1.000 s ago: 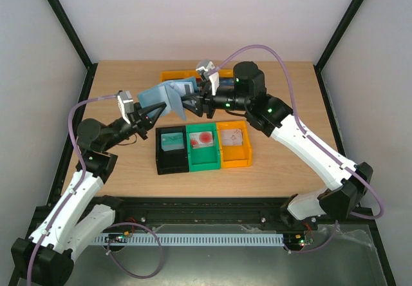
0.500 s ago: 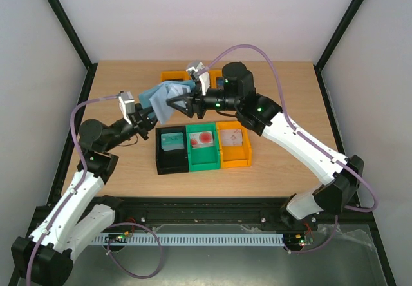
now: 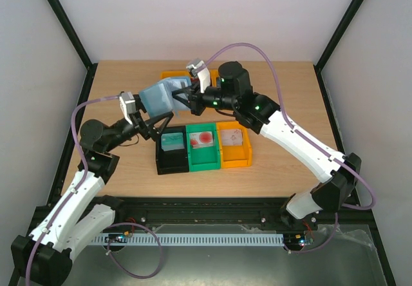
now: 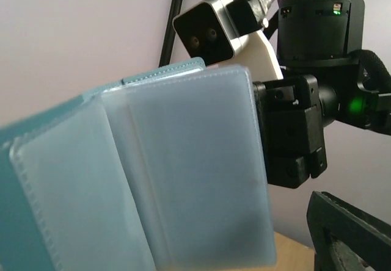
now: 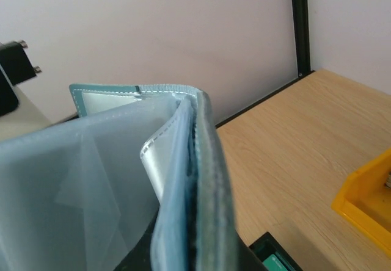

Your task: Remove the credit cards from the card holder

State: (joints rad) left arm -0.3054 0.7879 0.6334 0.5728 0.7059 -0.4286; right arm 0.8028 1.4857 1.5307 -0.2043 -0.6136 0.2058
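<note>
Holding the card holder (image 3: pixel 158 97) open above the far-left table (image 3: pixel 129 170), right gripper (image 3: pixel 182 98) pinches its right edge, left gripper (image 3: pixel 156 118) hangs spread at its left edge. Next, I reckon: left closes on the card holder again.

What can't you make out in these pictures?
- Whether anything is inside the slate-blue bifold wallet: left wrist view, frosted sleeves blur contents.
- Print on the thin plastic cards in the black, green and orange bins: top view, too small.
- Left end effector's second finger: left wrist view, wallet covers it.
</note>
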